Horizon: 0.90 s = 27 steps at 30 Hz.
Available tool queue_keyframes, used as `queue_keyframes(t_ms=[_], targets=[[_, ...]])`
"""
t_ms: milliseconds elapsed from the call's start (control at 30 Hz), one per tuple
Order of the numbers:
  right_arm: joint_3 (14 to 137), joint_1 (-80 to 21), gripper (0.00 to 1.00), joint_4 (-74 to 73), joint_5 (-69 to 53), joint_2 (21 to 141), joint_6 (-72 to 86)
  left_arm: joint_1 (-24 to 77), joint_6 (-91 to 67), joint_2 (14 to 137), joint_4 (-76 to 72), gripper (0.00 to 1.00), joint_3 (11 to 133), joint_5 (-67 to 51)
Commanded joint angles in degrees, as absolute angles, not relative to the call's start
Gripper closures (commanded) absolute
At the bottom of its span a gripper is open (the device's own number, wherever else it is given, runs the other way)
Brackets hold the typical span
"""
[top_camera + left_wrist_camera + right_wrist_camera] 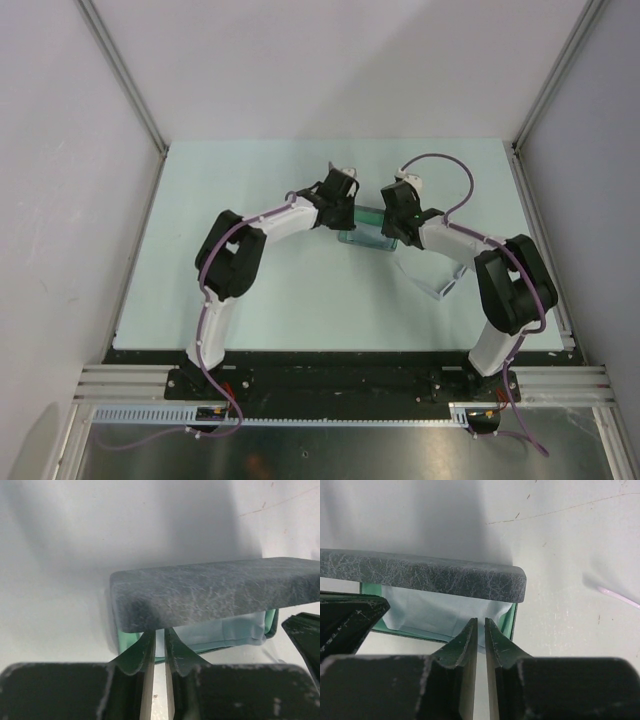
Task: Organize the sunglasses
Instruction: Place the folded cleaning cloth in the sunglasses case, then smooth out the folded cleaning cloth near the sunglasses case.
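The sunglasses [432, 278], white-framed, lie on the table beside my right arm, outside the case. The grey felt case [368, 232] stands open mid-table with its lid [215, 587] raised. A grey-blue cloth [225, 632] lies in its green inside. My left gripper [348, 215] points into the case's left end. Its jaws [160, 636] stand barely open, a thin slit with nothing gripped. My right gripper [392, 228] is at the case's right end. Its fingertips [481, 625] hang just over the cloth [435, 612], a narrow gap between them.
Both grippers crowd the case from opposite ends, and each shows in the other's wrist view as a dark block [305, 635] [345, 620]. Metal rails [135, 260] border the pale table. A purple cable [450, 165] loops above the right wrist.
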<state>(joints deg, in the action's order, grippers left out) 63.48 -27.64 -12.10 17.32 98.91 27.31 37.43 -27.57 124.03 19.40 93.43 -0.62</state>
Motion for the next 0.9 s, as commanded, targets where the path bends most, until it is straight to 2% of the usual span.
queue_keyframes(t_ms=[0, 867], targets=[[65.2, -27.9, 0.85, -10.3, 17.7, 100.1, 27.4, 38.7, -28.1, 120.8, 18.1, 0.84, 94.6, -2.7], [65.2, -28.1, 0.94, -9.6, 18.6, 106.4, 24.3, 39.6, -28.3, 125.2, 16.9, 0.88, 89.3, 2.8]])
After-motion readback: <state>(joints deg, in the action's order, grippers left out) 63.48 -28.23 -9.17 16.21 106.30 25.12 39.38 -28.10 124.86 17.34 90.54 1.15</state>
